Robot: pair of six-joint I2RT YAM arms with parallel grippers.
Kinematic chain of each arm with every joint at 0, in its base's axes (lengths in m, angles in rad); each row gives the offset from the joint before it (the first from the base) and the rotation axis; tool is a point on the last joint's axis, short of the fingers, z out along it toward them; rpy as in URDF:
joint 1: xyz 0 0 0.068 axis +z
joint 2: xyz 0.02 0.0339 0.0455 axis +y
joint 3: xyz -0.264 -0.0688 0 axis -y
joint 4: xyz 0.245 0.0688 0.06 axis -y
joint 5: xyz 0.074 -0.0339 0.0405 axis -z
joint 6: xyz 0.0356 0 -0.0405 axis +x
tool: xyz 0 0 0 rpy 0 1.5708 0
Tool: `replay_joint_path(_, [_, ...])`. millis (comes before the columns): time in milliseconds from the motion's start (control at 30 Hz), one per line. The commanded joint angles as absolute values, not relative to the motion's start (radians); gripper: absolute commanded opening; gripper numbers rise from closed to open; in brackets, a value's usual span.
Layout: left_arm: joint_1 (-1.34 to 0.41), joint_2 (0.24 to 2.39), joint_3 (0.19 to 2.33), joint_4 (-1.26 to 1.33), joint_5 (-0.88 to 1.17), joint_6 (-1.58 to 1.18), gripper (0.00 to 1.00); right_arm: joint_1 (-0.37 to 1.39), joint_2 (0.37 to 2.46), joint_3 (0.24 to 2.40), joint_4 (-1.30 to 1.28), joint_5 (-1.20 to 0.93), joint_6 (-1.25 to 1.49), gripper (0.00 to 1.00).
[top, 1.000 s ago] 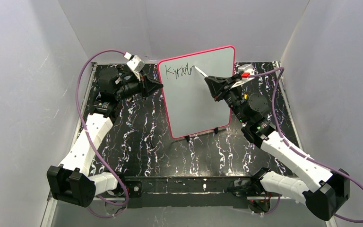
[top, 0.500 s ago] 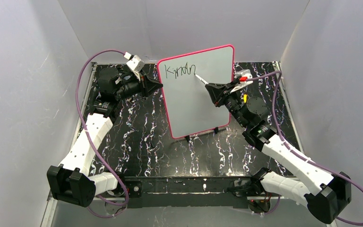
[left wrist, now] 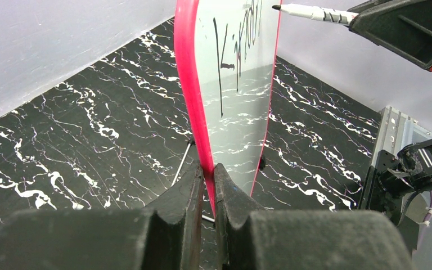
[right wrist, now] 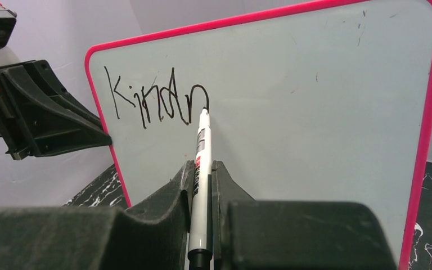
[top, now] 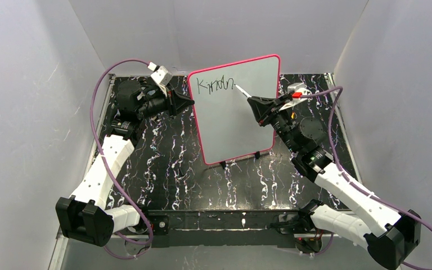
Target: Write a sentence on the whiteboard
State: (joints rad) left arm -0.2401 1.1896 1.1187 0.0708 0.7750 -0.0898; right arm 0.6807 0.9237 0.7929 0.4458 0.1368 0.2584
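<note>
From my station I see the whiteboard (top: 232,135) standing upright toward the far middle of the black marbled table (top: 169,163), resting on its small black feet (top: 223,165), its writing face turned toward the right and near side. The left gripper (left wrist: 209,174) reaches in from the left, and its two fingers are pinched together on the board's pink left edge, the frame running straight up between them in the left wrist view. The right gripper (right wrist: 202,169) comes in from the right and is clamped on a white marker (right wrist: 202,140), which sits in the slot between the fingers and points up and away toward the board. The marker's dark tip is just off the white surface, near the end of the last stroke. The sentence (right wrist: 157,104) sits along the top left of the board, near the upper edge, and I read thin dark letters spelling "Kindn". The wide stretch of board to the right of the writing and below it is blank.
</note>
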Motion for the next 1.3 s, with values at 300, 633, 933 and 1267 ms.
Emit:
replay_joint_path(300, [-0.251, 1.183, 1.106, 0.046, 0.808, -0.076, 0.00, 0.676, 0.937, 0.809, 0.495, 0.200, 0.224, 0.01])
replay_joint_path(633, [-0.250, 1.186, 1.108, 0.046, 0.810, -0.076, 0.00, 0.676, 0.908, 0.801, 0.493, 0.251, 0.204, 0.01])
replay_joint_path(933, [-0.251, 1.187, 1.107, 0.046, 0.811, -0.075, 0.00, 0.676, 0.962, 0.839, 0.550, 0.206, 0.196, 0.01])
replay_joint_path(1267, [-0.250, 1.186, 1.107, 0.046, 0.811, -0.076, 0.00, 0.676, 0.977, 0.842, 0.544, 0.176, 0.192, 0.01])
